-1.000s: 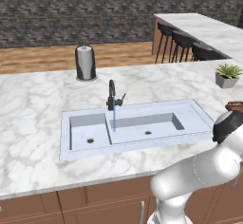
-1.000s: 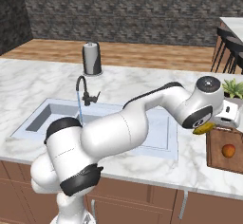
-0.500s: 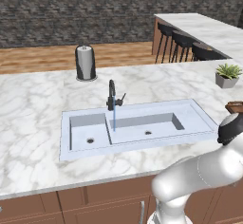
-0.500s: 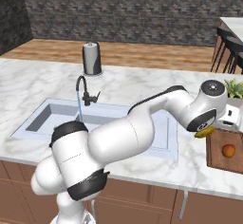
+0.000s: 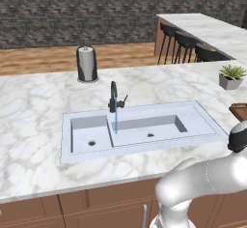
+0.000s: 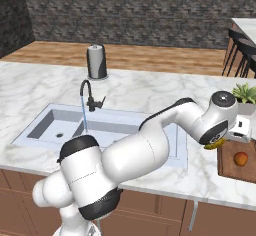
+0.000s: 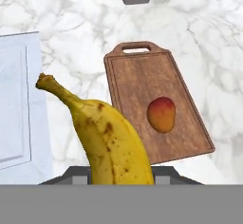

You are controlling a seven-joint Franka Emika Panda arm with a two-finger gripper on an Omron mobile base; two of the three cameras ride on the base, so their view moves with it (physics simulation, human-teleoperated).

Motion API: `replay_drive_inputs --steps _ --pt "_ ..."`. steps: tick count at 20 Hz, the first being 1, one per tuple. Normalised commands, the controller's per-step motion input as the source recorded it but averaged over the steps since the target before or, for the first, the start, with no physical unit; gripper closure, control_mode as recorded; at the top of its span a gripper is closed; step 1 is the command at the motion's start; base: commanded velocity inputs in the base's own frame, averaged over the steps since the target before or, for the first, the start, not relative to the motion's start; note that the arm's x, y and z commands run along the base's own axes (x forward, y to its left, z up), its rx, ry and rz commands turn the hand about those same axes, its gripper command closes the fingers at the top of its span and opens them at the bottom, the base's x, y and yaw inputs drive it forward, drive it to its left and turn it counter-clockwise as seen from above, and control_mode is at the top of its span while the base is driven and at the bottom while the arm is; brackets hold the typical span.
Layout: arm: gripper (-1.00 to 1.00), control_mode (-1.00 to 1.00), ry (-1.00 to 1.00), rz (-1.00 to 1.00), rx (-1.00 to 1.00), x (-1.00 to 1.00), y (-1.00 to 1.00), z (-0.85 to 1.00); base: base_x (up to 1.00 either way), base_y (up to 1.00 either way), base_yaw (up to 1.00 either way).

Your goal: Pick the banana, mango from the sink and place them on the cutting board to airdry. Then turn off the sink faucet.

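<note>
Jaws: your jaws grip the banana point(image 7: 111, 140).
Mango point(image 7: 161, 115): ahead of your jaws, lying on the cutting board point(image 7: 142, 71).
Bench point(image 7: 213, 66): under the board.

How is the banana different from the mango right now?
The banana is long, curved and yellow with brown spots; the mango is short, rounded and orange-red. The banana is held up in the hand, while the mango lies on the cutting board. Both are out of the sink.
</note>
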Motion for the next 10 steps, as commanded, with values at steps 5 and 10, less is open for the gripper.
replay_drive_inputs --steps 5,10 --pt "1.0 -1.0 0.0 0.0 0.0 0.07 0.0 -0.19 0.0 0.0 0.0" --pt "1.0 -1.0 0.0 0.0 0.0 0.07 0.0 -0.09 0.0 0.0 0.0"
